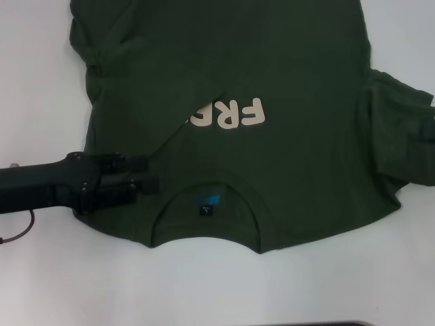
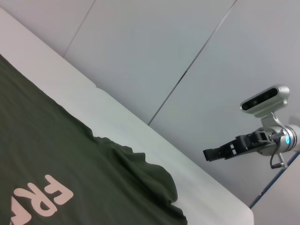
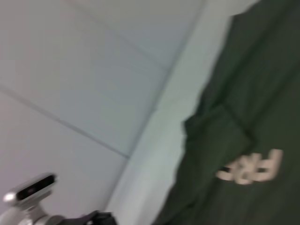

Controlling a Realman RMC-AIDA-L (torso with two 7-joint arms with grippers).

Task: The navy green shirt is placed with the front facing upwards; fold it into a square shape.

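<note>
The left gripper [image 1: 151,174] reaches in from the left side, low over the navy green shirt [image 1: 299,136]. Its two fingers [image 1: 139,163] stay a little apart and hold nothing. The shirt lies flat on the white table [image 1: 41,81], front up, neck hole nearest the robot. Its left side is folded over some cream letters [image 1: 231,114]. The right gripper [image 2: 220,152] hangs in the air off the table; I cannot tell its grip.
</note>
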